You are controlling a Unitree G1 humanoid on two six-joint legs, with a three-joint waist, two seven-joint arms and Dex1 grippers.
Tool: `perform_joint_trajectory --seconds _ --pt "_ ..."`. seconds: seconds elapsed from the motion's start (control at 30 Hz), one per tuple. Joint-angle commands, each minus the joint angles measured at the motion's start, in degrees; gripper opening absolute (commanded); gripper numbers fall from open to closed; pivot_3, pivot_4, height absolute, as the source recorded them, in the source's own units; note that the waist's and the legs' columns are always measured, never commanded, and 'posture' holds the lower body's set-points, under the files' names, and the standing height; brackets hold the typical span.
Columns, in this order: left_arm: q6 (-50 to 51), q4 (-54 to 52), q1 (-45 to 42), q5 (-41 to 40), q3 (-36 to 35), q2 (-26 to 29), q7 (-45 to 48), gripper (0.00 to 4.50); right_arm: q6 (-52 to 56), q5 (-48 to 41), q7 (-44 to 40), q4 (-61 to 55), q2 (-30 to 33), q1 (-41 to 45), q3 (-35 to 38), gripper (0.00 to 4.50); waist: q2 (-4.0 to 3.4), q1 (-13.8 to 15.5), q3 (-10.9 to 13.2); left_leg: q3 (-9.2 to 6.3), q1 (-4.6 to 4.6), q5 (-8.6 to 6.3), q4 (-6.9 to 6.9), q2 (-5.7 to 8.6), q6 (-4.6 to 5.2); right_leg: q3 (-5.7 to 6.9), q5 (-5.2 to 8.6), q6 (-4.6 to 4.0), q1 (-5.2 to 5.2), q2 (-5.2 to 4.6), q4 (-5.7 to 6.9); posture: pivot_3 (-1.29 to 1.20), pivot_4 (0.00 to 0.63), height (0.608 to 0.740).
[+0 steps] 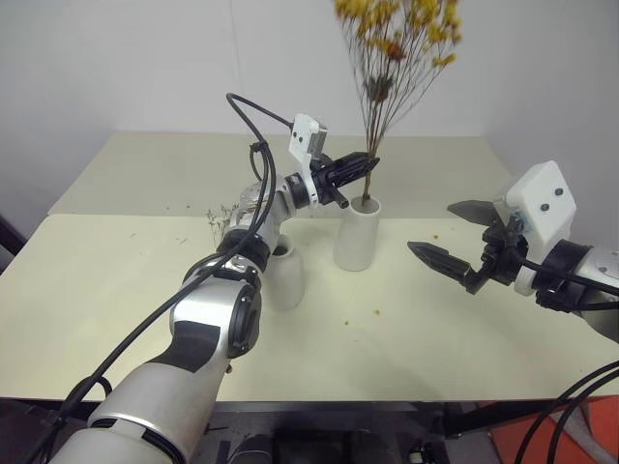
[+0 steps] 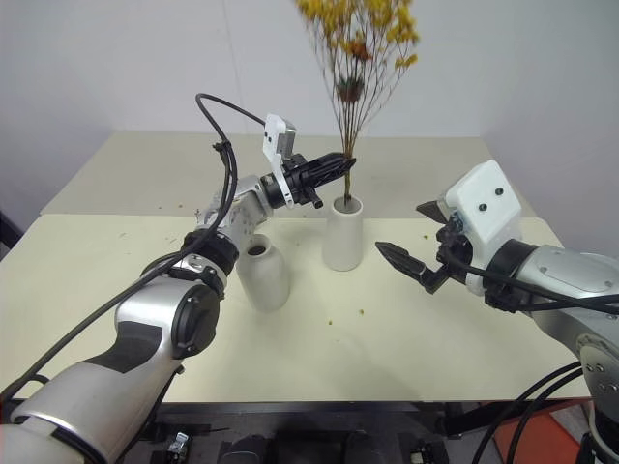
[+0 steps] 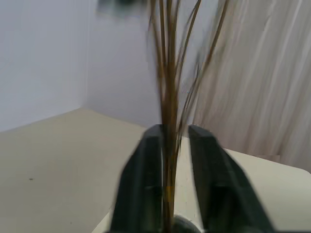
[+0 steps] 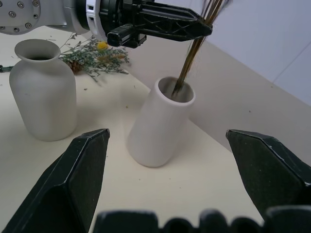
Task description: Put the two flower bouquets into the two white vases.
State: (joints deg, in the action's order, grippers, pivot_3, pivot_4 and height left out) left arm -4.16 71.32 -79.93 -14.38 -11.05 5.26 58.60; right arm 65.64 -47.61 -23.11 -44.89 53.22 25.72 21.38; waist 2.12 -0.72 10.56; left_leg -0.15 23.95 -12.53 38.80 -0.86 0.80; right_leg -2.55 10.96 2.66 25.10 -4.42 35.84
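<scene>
Right end effector (image 1: 453, 235) gapes empty; left end effector (image 1: 360, 166) loosely straddles yellow bouquet (image 1: 397, 39) stems in tall vase (image 1: 357, 235)

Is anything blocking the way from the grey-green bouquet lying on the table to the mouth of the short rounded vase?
The left arm does, reaching across above them. The grey-green bouquet lies on the table just behind the short rounded vase, whose mouth is open and empty. The left gripper is off to the side at the yellow bouquet standing in the taller vase.
</scene>
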Motion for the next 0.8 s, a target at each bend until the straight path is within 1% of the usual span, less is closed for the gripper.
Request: perform_joint_trajectory --seconds 0.03,0.07,0.13,0.27,0.4,0.5,0.6,0.7,0.8 --pt "-2.1 -0.29 -1.48 1.64 0.76 0.31 0.67 2.31 -0.45 -0.62 0.64 -0.45 0.87 0.36 2.3 4.5 0.0 0.01 0.0 0.0 0.0 0.0 0.0 0.0 0.0 0.0 0.0 0.0 0.0 0.0 0.0 0.0 0.15 0.74" --pt "-1.44 -0.17 -1.69 1.9 0.71 0.72 0.62 2.62 -0.52 -0.62 0.61 -0.32 0.92 0.44 2.25 4.5 0.0 0.0 0.0 0.0 0.0 0.0 0.0 0.0 0.0 0.0 0.0 0.0 0.0 0.0 0.0 0.0 0.15 0.74" --pt "-0.87 -0.09 -1.94 2.16 0.6 1.32 0.77 2.62 -0.68 -0.63 0.51 -0.15 1.07 0.45 2.23 4.5 0.0 -0.04 0.0 0.0 0.0 0.0 0.0 0.0 0.0 0.0 0.0 0.0 0.0 0.0 0.0 0.0 0.15 0.74" --pt "-2.33 -0.67 -1.79 6.02 3.74 4.85 3.69 2.62 -1.14 -0.52 0.29 0.6 1.32 0.77 1.81 4.5 0.0 -0.23 0.0 0.0 -0.01 0.0 -0.01 -0.01 0.0 0.0 0.0 0.0 0.0 0.01 0.01 0.0 0.15 0.74" --pt "-2.42 -0.64 -2.24 8.55 5.65 7.01 4.95 2.62 -1.92 0.04 -0.1 1.66 1.52 1.36 0.9 4.5 0.0 -0.04 0.0 0.0 -0.01 0.0 0.0 0.0 0.0 0.0 0.0 0.0 0.0 0.01 0.01 0.0 0.15 0.74" --pt "-2.5 -0.17 -2.05 10.07 6.59 7.46 2.91 2.62 -2.45 0.43 -0.33 2.62 1.58 2.15 0.1 4.5 0.0 0.18 0.0 0.0 0.02 0.0 0.0 0.0 0.0 0.01 0.0 -0.01 0.0 0.0 0.0 0.0 0.15 0.74" --pt "-3.93 -0.26 -1.47 10.46 6.52 7.58 1.95 2.62 -2.77 0.8 -0.6 3.08 1.63 2.53 -0.43 4.5 0.0 0.18 0.0 -0.02 0.06 0.0 0.02 0.0 0.0 0.02 -0.01 -0.01 0.01 0.0 -0.02 0.0 0.15 0.74" --pt "-3.35 -0.85 -1.85 8.29 4.68 8.06 3.87 2.62 -2.94 0.92 -0.77 3.29 1.67 2.58 -0.7 4.5 0.0 0.09 0.0 -0.02 0.07 0.0 0.02 0.0 0.0 0.02 -0.04 -0.05 0.02 0.0 -0.01 0.0 0.15 0.74" --pt "-3.81 -1.12 -2.22 8.98 4.97 9.28 4.35 2.62 -3.07 0.92 -0.91 3.49 1.88 2.58 -0.85 4.5 0.0 -0.14 0.0 -0.02 0.07 0.0 0.03 -0.01 0.0 0.02 -0.04 -0.04 0.02 0.0 -0.01 0.0 0.15 0.74"
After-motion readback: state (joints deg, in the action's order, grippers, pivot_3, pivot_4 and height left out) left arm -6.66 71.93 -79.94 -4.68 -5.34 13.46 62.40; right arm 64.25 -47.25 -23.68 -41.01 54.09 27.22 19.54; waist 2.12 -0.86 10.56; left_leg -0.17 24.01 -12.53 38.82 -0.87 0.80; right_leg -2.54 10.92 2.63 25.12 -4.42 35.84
